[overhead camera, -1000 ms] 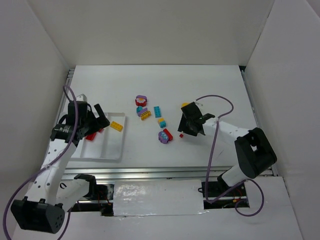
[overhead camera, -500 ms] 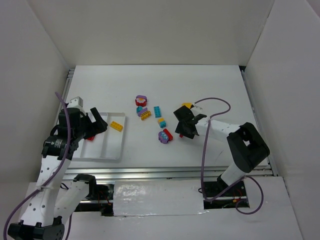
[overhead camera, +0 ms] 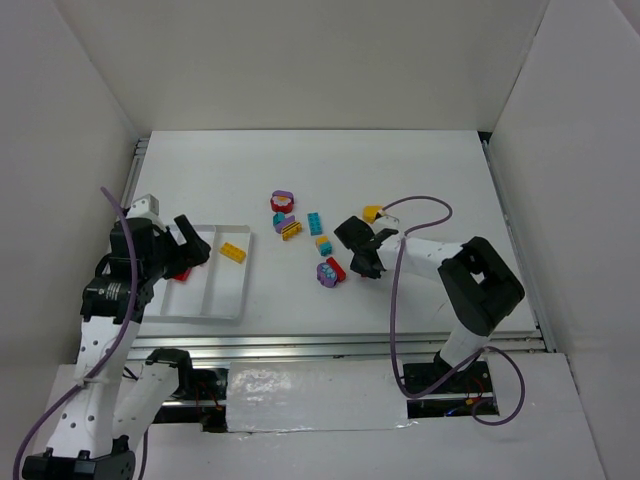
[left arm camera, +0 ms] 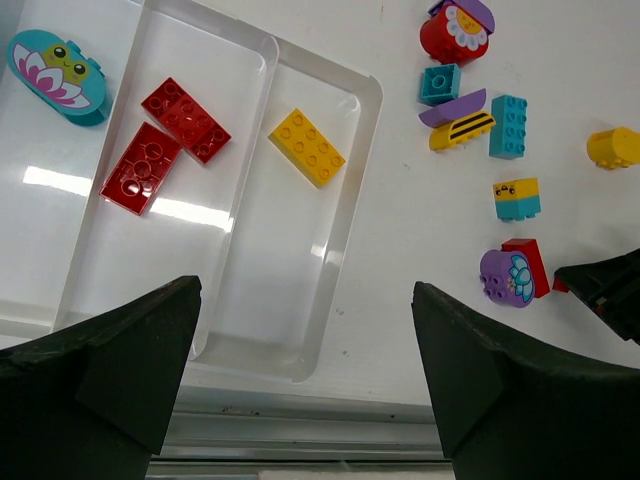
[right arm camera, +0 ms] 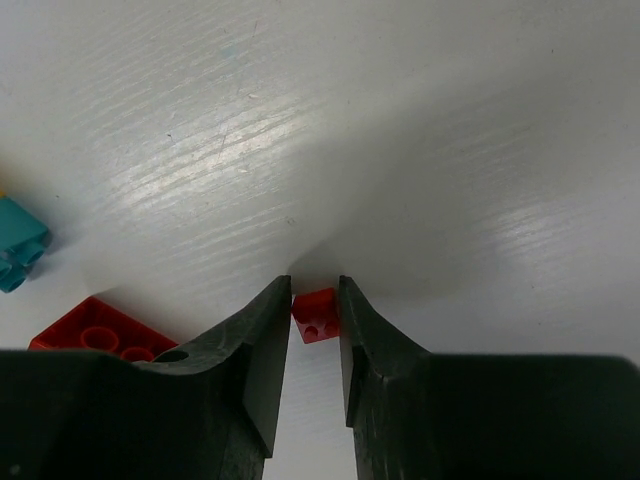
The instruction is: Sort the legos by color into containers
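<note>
My right gripper (right arm camera: 315,295) is down at the table, closing on a small red lego (right arm camera: 317,314) between its fingertips; from above this gripper (overhead camera: 362,262) sits just right of a purple and red pair (overhead camera: 329,272). The white tray (left arm camera: 365,120) holds two red legos (left arm camera: 182,118), a yellow one (left arm camera: 306,147) and a teal oval one (left arm camera: 57,72) in separate containers. My left gripper (left arm camera: 305,290) hangs wide open above the tray's far left part, holding nothing. Several loose legos (left arm camera: 509,126) lie right of the tray.
A yellow rounded piece (overhead camera: 372,212) lies just behind the right gripper. A red flower piece (overhead camera: 283,202) marks the far end of the loose group. A larger red brick (right arm camera: 95,335) and a teal one (right arm camera: 18,245) lie left of the right fingers. White walls enclose the table.
The right gripper came down to the table and is closing on the small red lego. The left arm drew back toward the left over the tray, still open.
</note>
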Robot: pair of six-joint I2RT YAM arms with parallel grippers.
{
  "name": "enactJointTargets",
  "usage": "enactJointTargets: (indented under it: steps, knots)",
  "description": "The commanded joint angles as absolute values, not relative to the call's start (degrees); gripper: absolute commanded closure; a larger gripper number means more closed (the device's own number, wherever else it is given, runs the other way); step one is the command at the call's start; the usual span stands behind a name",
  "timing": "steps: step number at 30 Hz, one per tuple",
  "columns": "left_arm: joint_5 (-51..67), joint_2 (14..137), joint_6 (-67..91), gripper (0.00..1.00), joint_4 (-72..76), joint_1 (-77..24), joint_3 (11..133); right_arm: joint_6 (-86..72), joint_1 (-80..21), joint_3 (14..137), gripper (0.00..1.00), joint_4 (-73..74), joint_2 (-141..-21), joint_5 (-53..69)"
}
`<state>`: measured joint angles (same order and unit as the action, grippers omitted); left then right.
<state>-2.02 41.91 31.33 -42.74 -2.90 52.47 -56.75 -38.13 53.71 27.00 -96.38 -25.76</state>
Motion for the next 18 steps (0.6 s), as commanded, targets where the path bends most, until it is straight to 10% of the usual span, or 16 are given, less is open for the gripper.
enactJointTargets:
  steps: [1,8,11,18]
  knots:
    - [0.5,41.7,29.2,0.01,-40.4,-1.1,52.0,-59.9,-39.3,54.1,0.67,28.8,-97.9,-25.8]
    - [1.3,41.9,28.8,0.0,-40.3,-0.4,51.9,-59.9,-39.4,53.0,0.78,27.6,-97.1,-25.7]
    - [1.2,42.0,28.9,0.0,-40.3,-0.4,52.0,-58.9,-39.5,52.8,0.99,26.5,-95.7,-24.8]
    - [-2.5,39.8,30.8,0.0,-41.4,-0.2,52.3,-56.3,-41.7,55.4,1.0,30.0,-87.5,-27.9]
